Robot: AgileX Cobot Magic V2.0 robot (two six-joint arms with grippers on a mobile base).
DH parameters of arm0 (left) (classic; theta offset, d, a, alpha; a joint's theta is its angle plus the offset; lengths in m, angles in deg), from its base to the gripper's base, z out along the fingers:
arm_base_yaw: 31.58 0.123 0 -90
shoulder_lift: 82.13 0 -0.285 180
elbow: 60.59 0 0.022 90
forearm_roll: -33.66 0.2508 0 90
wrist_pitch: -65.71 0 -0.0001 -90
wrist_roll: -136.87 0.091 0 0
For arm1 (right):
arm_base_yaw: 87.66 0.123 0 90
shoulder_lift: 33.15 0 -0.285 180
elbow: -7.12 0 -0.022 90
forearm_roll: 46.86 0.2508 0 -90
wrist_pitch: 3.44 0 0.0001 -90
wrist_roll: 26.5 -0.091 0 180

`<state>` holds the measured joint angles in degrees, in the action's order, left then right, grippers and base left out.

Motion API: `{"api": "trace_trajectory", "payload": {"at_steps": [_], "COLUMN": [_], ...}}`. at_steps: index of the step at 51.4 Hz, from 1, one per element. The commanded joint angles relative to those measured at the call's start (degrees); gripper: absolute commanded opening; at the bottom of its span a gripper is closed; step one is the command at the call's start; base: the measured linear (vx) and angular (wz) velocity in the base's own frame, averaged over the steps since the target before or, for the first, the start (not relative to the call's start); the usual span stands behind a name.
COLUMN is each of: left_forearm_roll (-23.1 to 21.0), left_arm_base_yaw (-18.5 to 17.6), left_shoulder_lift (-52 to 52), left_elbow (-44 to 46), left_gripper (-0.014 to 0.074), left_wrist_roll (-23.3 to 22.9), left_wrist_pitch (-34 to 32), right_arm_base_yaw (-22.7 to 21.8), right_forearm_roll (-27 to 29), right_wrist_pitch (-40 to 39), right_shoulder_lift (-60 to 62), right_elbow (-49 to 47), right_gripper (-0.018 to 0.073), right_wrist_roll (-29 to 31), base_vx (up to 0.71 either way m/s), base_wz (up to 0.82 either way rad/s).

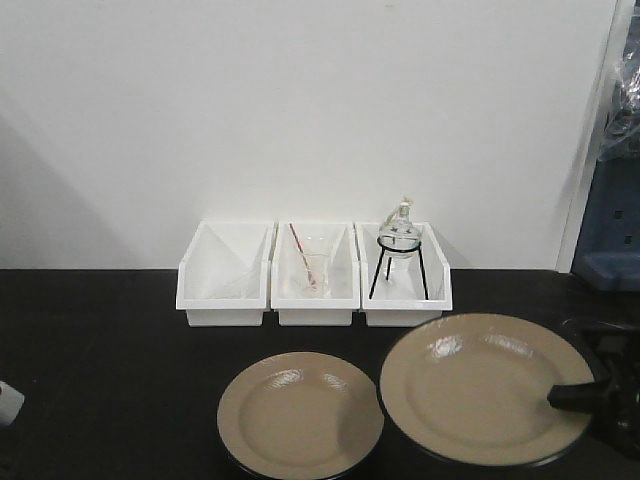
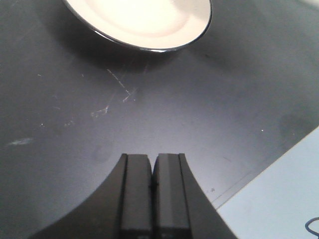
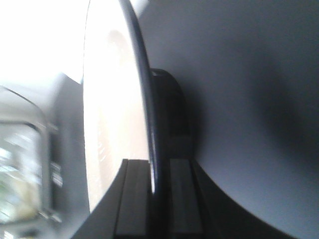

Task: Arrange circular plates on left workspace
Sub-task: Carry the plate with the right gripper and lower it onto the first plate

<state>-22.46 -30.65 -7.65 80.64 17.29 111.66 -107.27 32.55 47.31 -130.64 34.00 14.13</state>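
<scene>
Two round tan plates with dark rims show in the front view. The smaller plate (image 1: 300, 412) lies flat on the black countertop (image 1: 100, 340) at front centre; its edge also shows in the left wrist view (image 2: 144, 20). The larger plate (image 1: 480, 385) is to its right, held off the counter by its right rim. My right gripper (image 1: 572, 392) is shut on that rim, seen edge-on between the fingers in the right wrist view (image 3: 149, 129). My left gripper (image 2: 152, 164) is shut and empty over bare countertop, short of the smaller plate.
Three white bins stand at the back by the wall: an empty one (image 1: 225, 272), one with a glass beaker and rod (image 1: 315, 270), and one with a round flask on a black tripod (image 1: 402, 255). A pale floor shows past the counter edge (image 2: 279, 199).
</scene>
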Motion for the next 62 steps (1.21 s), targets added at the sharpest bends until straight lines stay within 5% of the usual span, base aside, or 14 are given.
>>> {"api": "trace_trajectory", "payload": {"at_steps": [1, 10, 28, 54, 59, 62], "left_forearm_roll": [-3.0, -3.0, -2.9, -2.9, -2.9, -2.9], "left_arm_base_yaw": [-0.2, -0.2, -0.2, -0.2, -0.2, -0.2], "left_shoulder_lift": [-1.2, -1.2, -1.2, -1.2, -1.2, -1.2], "left_elbow": [1.4, 1.4, 1.4, 1.4, 1.4, 1.4], "left_gripper": [0.0, 0.0, 0.0, 0.0, 0.0, 0.0], "left_wrist_roll": [0.1, 0.1, 0.1, -0.1, -0.1, -0.1], "left_wrist_pitch": [-0.8, -1.0, -1.2, -1.1, -1.1, -0.9], "right_arm_base_yaw": [3.7, 11.9, 24.8, 28.4, 28.4, 28.4], "right_forearm_roll": [13.3, 23.1, 23.0, 23.0, 22.2, 19.0], "right_wrist_pitch": [1.0, -2.9, -9.4, -9.3, -9.2, -8.9], "right_shoulder_lift": [2.1, -1.7, -13.1, -25.3, -26.0, -26.0], "right_elbow": [-1.6, -1.6, -13.2, -23.2, -23.2, -23.2], "right_gripper": [-0.0006, -0.0005, -0.0005, 0.0005, 0.0034, 0.0125], "right_wrist_roll": [2.7, 7.1, 8.5, 8.2, 9.9, 14.7], "base_vx": [0.0, 0.0, 0.0, 0.0, 0.0, 0.0], "base_wz": [0.0, 0.0, 0.0, 0.0, 0.0, 0.0]}}
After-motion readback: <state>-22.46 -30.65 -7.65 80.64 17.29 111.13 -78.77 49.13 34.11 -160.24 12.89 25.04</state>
